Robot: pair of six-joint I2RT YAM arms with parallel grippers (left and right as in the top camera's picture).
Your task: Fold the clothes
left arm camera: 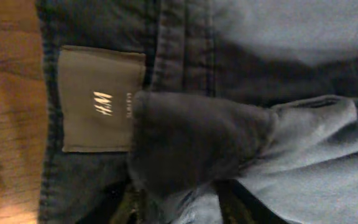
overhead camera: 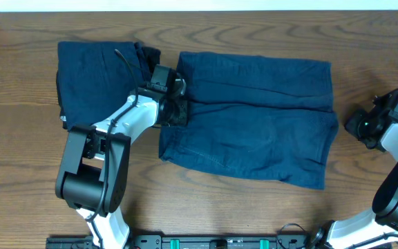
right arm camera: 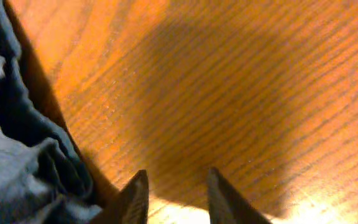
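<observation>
A large dark blue garment of the clothes [overhead camera: 254, 117] lies spread flat in the middle of the table. A second one sits as a folded bundle [overhead camera: 95, 72] at the back left. My left gripper [overhead camera: 175, 104] is at the spread garment's left edge, by the waistband. In the left wrist view its jaws [left arm camera: 179, 199] stand apart, with a raised flap of dark cloth [left arm camera: 191, 140] between them beside a tan label [left arm camera: 101, 99]. My right gripper [overhead camera: 361, 124] hovers over bare wood just right of the garment. Its jaws [right arm camera: 177, 174] are open and empty, with the garment's edge [right arm camera: 17, 162] to the left.
The wooden table [overhead camera: 19, 159] runs to a pale back edge [overhead camera: 199, 5]. The two arm bases stand at the front edge [overhead camera: 220, 242]. The left arm [overhead camera: 95, 159] reaches diagonally over the wood in front of the folded bundle.
</observation>
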